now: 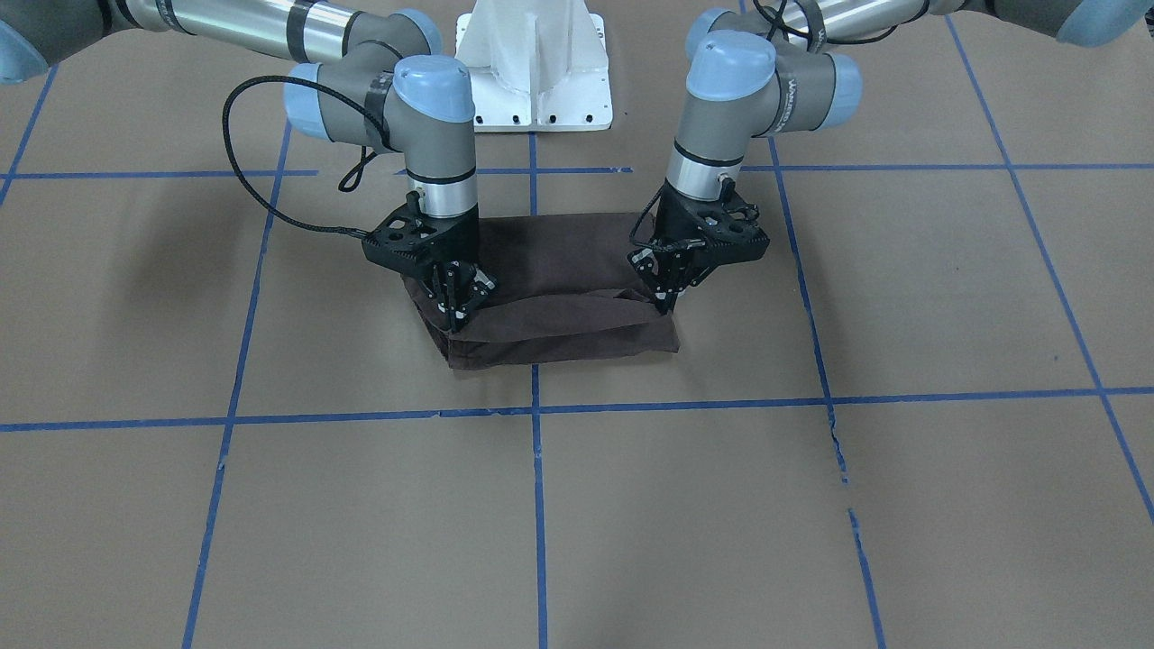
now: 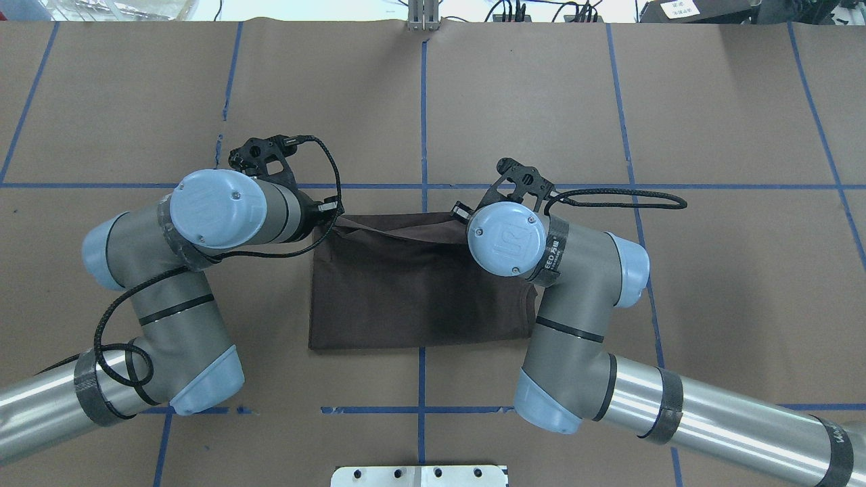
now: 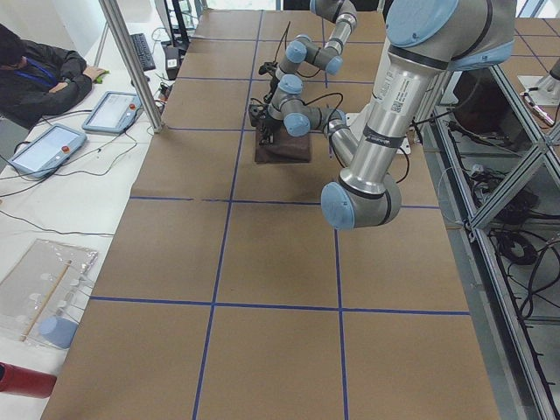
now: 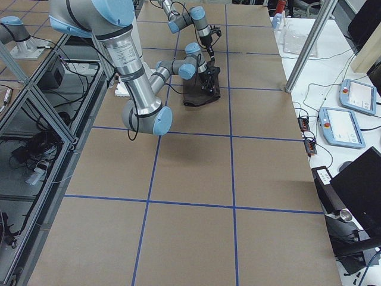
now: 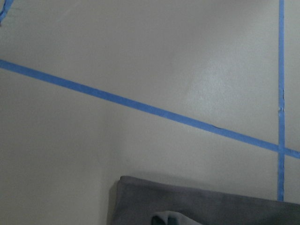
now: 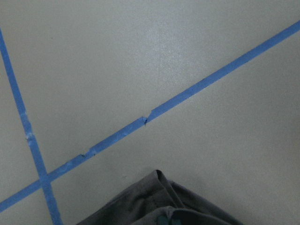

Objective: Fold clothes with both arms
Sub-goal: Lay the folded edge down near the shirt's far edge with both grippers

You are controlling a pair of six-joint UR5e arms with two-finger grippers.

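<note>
The clothes are one dark brown T-shirt (image 1: 559,270), folded into a rectangle on the brown table at its centre (image 2: 406,291). Its far edge, away from the robot base, is raised off the lower layers. My left gripper (image 1: 664,296) is shut on that raised edge at one corner. My right gripper (image 1: 457,314) pinches the same edge at the other corner, so the cloth hangs in a slack fold between them. In the overhead view both wrists hide the fingertips. Each wrist view shows only a bit of cloth at its bottom edge (image 5: 187,206) (image 6: 159,201).
Blue tape lines (image 1: 536,505) mark a grid on the brown paper table. The white pedestal base (image 1: 532,72) stands behind the shirt. Black cables (image 2: 616,197) loop off both wrists. A person (image 3: 35,74) sits at a side desk with tablets (image 3: 114,109).
</note>
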